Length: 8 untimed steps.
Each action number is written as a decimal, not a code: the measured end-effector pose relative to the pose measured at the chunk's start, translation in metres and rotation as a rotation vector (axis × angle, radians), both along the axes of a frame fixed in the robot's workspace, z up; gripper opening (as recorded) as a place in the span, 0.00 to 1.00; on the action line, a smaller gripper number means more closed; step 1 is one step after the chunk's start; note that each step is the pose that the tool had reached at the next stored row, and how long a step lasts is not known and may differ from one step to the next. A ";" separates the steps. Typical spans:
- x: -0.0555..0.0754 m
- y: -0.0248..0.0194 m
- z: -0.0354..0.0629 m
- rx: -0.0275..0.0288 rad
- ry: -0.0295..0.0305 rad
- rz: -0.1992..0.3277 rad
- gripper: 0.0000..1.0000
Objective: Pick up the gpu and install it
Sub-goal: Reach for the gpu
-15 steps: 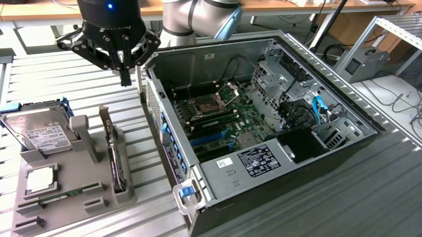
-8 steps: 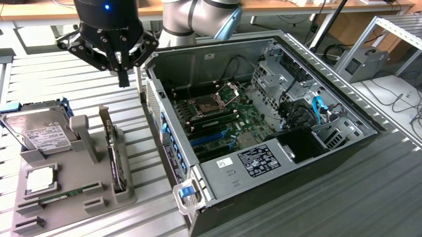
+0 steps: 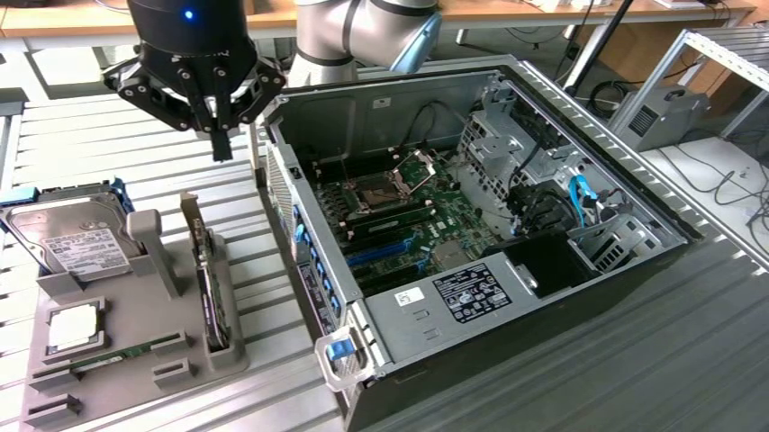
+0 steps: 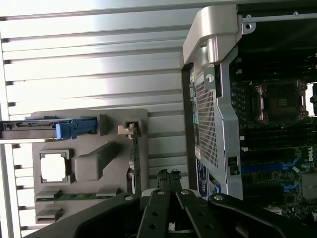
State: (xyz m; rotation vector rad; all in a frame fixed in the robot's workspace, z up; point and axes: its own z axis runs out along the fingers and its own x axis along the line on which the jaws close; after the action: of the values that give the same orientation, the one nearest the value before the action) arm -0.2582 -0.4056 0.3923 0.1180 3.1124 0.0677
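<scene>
Claw [image 3: 221,146] pressed together, empty, hovering above gpu [image 3: 212,292] standing on edge in grey holder [image 3: 154,245].

Gripper [image 3: 221,148] closed and empty above the slatted worktop [image 3: 108,148].
Hovering at 12 o'clock from the gpu [image 3: 212,292], well clear of it; gpu upright on edge in grey holder [image 3: 126,315], open computer case [image 3: 415,315] at 3 o'clock of it, hard drive [image 3: 72,238] at 10 o'clock.
</scene>
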 end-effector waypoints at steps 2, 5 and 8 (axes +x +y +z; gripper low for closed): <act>-0.001 -0.0005 -0.0001 0.0000 0.0000 0.000 0.11; -0.003 -0.0010 -0.0002 -0.0001 0.0000 0.000 0.11; -0.004 -0.0013 -0.0004 -0.0001 0.0000 0.000 0.11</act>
State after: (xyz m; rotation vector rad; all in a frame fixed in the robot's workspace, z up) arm -0.2622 -0.4070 0.3919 0.1180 3.1125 0.0676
